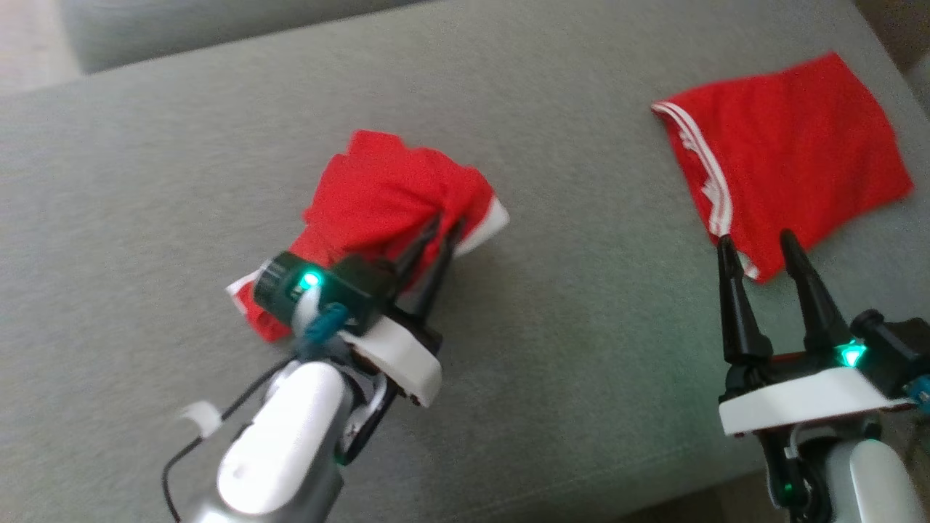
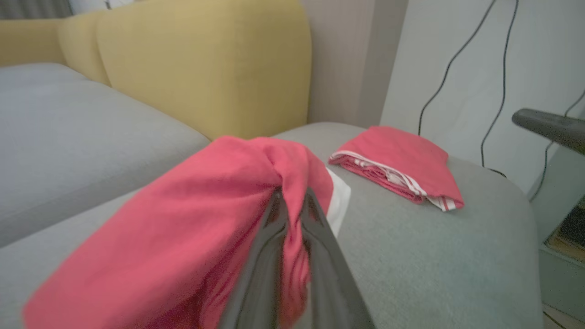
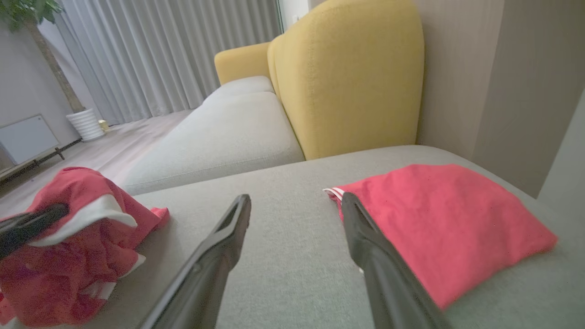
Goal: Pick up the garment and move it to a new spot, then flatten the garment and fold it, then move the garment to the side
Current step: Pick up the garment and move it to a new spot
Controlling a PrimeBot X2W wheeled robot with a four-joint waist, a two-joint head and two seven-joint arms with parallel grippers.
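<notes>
A wide grey sofa seat (image 1: pixel 160 189) of coarse woven fabric is stretching out under me, and a rounded yellow backrest (image 2: pixel 205 68) is rising behind it. A folded red cloth (image 1: pixel 799 138), flat and roughly square with white stripes along one edge, is lying on the right part of the seat. The garment (image 1: pixel 378 189), soft red fabric with white trim, is bunching into a crumpled heap near the seat's middle, well apart from the folded cloth. My left claw (image 1: pixel 447 221) is reaching forward and rightward, clenching a pinch of the garment. My right claw (image 1: pixel 755 238) is hovering low, fingers spread wide and pointing ahead, just beside the folded cloth's near edge and grasping nothing.
</notes>
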